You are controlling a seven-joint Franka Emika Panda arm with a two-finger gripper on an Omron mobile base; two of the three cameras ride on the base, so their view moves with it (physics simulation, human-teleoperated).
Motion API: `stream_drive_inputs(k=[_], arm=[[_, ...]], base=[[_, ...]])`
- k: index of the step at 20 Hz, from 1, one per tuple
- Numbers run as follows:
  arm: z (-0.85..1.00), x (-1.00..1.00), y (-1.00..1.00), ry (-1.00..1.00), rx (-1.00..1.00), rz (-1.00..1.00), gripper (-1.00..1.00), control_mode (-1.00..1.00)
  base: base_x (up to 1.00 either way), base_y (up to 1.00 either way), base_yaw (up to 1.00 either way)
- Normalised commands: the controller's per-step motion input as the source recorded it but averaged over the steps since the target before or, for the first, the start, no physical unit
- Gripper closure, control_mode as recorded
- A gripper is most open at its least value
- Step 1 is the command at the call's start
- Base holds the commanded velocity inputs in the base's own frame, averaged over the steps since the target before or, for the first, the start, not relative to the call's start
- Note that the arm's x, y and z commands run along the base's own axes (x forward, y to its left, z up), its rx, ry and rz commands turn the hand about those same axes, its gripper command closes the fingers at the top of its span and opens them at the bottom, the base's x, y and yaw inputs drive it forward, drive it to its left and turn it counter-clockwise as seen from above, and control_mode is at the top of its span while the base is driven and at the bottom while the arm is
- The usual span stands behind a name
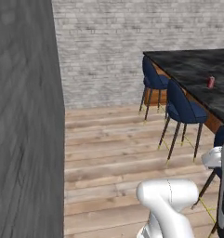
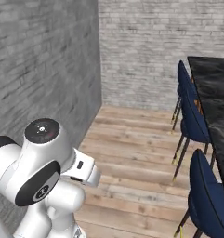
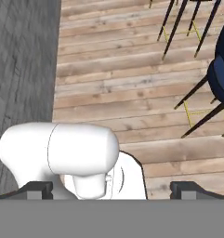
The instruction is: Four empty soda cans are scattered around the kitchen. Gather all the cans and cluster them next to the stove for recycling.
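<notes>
Little of the task could be judged as done. One soda can [image 1: 210, 82] was seen standing upright on the black marble counter [image 1: 197, 69], far off to the right, and no stove was to be seen near it, so this can at least was left to be fetched and carried over. Where the other cans stood could not be told.

The gripper [image 3: 111, 188] was held low above the wood floor [image 1: 113, 153], its jaws spread as wide as they go, with nothing between the two dark fingertips [image 3: 38, 188]. Nothing was gripped.

The can lay well apart from the gripper, farther away and to the right, beyond a row of blue chairs [image 1: 184, 108] drawn up along the near edge of the counter. A grey wall [image 1: 25, 121] stood close on the left. It was judged that the base would have to be driven toward the counter before the can could be reached.
</notes>
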Motion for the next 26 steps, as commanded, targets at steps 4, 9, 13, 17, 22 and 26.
stream_drive_inputs(k=[4,9,13,17,22,26], arm=[[0.0,0.0,0.0,0.0,0.0,0.0,-1.0,1.0],[0.0,0.0,0.0,0.0,0.0,0.0,-1.0,1.0],[0.0,0.0,0.0,0.0,0.0,0.0,-1.0,1.0],[0.0,0.0,0.0,0.0,0.0,0.0,-1.0,1.0],[0.0,0.0,0.0,0.0,0.0,0.0,-1.0,1.0],[0.0,0.0,0.0,0.0,0.0,0.0,-1.0,1.0]], base=[[1.0,0.47,-0.22],[1.0,0.45,-0.24],[0.81,0.23,-0.42],[0.77,0.31,-0.43],[0.41,0.3,-0.39],[0.08,0.25,-0.36]])
